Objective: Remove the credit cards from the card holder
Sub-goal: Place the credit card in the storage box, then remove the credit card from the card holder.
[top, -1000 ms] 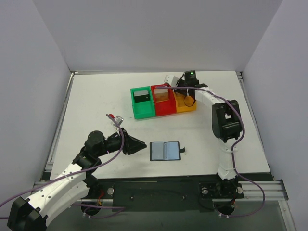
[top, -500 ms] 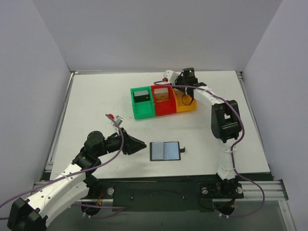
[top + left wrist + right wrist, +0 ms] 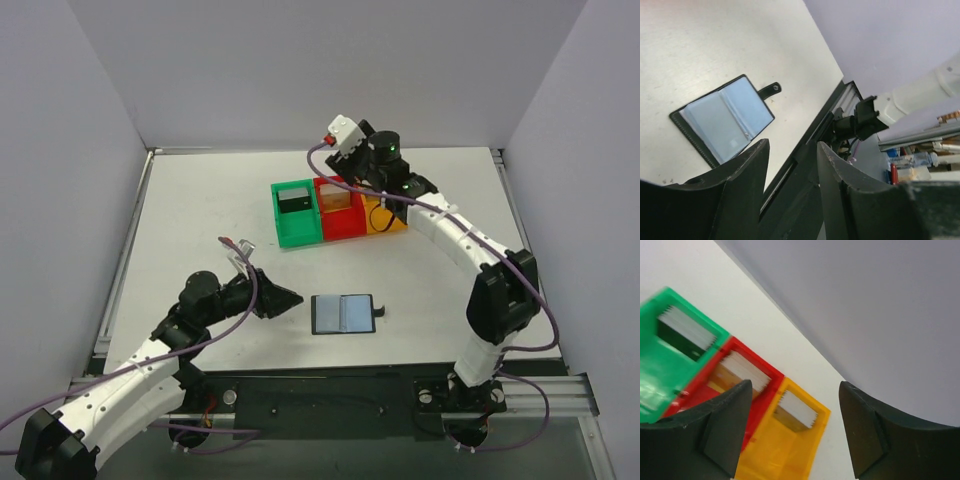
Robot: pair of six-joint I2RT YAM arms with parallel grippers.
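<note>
Black card holder [image 3: 343, 313] lies open and flat on the bench [image 3: 200, 220] near the front edge, pale clear sleeves facing up, strap tab sticking out on its right side. Left fingers [image 3: 750, 170] hover high just beside its left edge, not touching, partway open, nothing held.

Handling guess: light, thin, floppy at the fold, likely to slide on the smooth bench, and cards will be slick inside plastic. Best hold is probably to pin one cover and pinch a card edge at a sleeve mouth. Can't tell if any cards remain inside.

Farther back, green bin [image 3: 296, 213], red bin [image 3: 340, 208] and orange bin [image 3: 385, 215] stand in a row, card stacks inside. Right fingers [image 3: 725, 420] hang above the red and orange bins, wide apart, empty, well apart from the holder.
</note>
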